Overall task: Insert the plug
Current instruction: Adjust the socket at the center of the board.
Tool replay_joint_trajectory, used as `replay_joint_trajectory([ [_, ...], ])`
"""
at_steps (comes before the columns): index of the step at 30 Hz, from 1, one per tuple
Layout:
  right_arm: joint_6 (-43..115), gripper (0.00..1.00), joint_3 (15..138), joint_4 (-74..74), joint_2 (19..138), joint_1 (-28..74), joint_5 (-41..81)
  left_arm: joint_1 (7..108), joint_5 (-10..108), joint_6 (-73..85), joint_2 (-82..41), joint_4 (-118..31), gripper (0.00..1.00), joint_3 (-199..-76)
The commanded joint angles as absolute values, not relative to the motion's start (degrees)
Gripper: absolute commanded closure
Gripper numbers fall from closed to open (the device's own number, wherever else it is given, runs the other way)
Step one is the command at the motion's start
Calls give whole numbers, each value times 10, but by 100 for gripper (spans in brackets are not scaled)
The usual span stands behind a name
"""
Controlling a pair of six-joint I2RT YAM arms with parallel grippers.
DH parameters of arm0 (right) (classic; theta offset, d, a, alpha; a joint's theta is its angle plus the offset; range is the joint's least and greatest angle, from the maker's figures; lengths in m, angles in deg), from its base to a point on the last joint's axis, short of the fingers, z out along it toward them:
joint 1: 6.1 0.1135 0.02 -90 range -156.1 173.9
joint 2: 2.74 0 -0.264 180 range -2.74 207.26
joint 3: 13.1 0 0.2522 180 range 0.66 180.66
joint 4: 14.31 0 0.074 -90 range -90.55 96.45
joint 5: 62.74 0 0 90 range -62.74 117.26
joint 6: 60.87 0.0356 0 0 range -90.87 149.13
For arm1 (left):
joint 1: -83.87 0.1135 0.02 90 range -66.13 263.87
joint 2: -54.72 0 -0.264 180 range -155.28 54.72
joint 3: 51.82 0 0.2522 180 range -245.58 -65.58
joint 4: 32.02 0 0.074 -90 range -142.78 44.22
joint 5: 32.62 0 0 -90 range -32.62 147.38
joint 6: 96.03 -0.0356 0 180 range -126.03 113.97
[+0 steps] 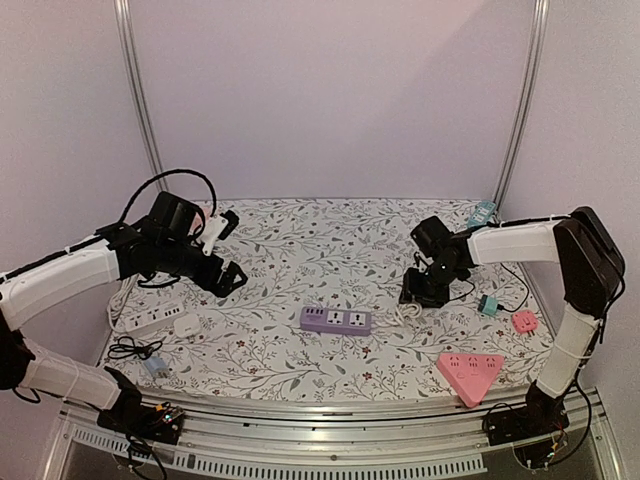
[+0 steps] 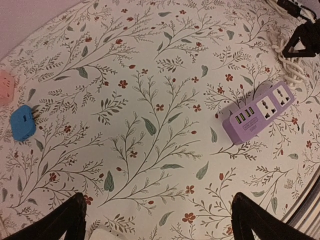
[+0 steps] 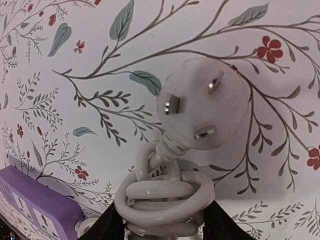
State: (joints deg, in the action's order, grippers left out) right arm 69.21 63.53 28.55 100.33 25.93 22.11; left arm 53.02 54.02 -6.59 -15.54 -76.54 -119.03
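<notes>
The right hand grips the plug's coiled cord just right of the strip; the left hand hangs released, well left.

Open cloth surrounds the purple strip (cord coil beside).

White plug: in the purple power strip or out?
Out. The white plug shows all three prongs bare above its coiled cord, apart from the purple power strip.
</notes>
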Motion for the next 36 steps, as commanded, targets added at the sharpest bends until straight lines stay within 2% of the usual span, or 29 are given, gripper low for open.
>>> replay_joint_trajectory([
  [1,656,48,672,287,1024,259,225,535,551,-62,-162,-769,0,-1185],
  [4,641,48,692,298,1029,259,228,535,552,-62,-164,-770,1,-1186],
  [9,617,36,712,344,1016,259,257,535,564,-62,-164,-772,1,-1186],
  [16,573,29,708,421,914,237,379,535,572,-63,-175,-779,0,-1192],
  [20,574,24,658,471,830,162,456,534,599,-62,-183,-801,1,-1204],
  [24,577,16,603,512,764,49,465,535,605,-45,-175,-816,1,-1208],
  [29,578,15,549,519,712,-80,444,535,584,-36,-156,-815,0,-1209],
  [36,597,15,572,518,719,-94,435,536,578,-26,-143,-812,1,-1208],
])
